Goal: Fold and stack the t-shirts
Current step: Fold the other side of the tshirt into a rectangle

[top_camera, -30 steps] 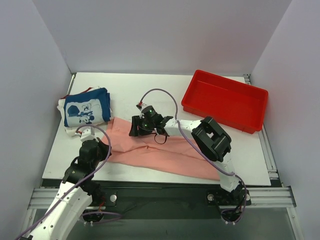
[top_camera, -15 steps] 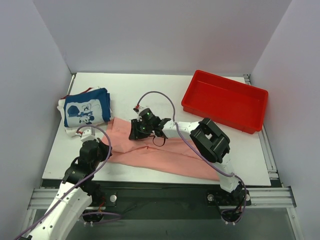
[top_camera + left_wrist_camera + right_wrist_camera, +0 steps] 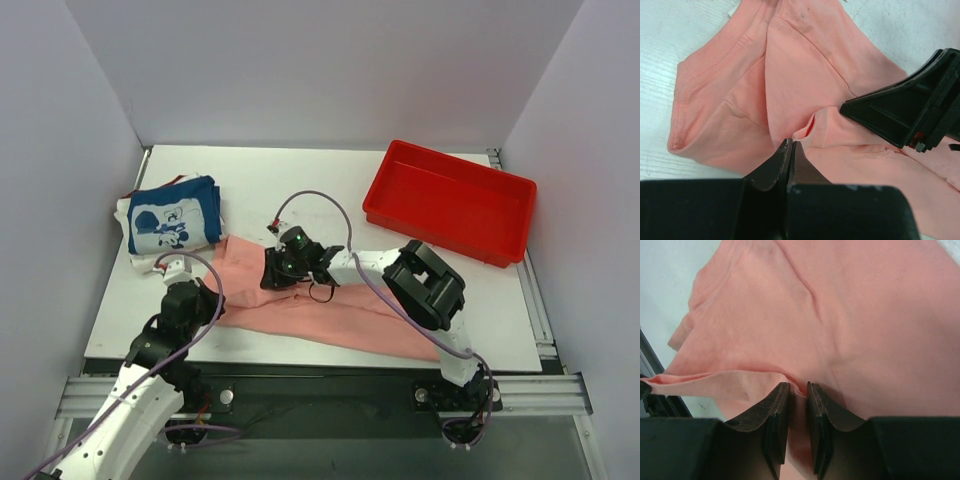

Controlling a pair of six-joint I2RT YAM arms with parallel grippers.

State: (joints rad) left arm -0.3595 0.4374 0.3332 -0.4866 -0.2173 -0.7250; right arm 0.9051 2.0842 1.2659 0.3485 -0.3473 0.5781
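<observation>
Top view: pinches the salmon-pink t-shirt (image 3: pixel 300 312) at two spots. Clamps its near-left edge in the tightly closed left gripper (image 3: pixel 200 296). Nips a raised fold in the right gripper (image 3: pixel 272 276), just beyond and to the right of the left jaws. Leaves a folded navy t-shirt (image 3: pixel 175 220) past the left jaws, apart from them, and a red tray (image 3: pixel 450 195) well to the right of the right jaws.

Left wrist: shows fingertips (image 3: pixel 785 150) pressed together, pink cloth puckered at their tips and spread ahead.

Right wrist: shows jaws narrow, a pink fold caught between the fingers (image 3: pixel 775 405), more cloth ahead.
</observation>
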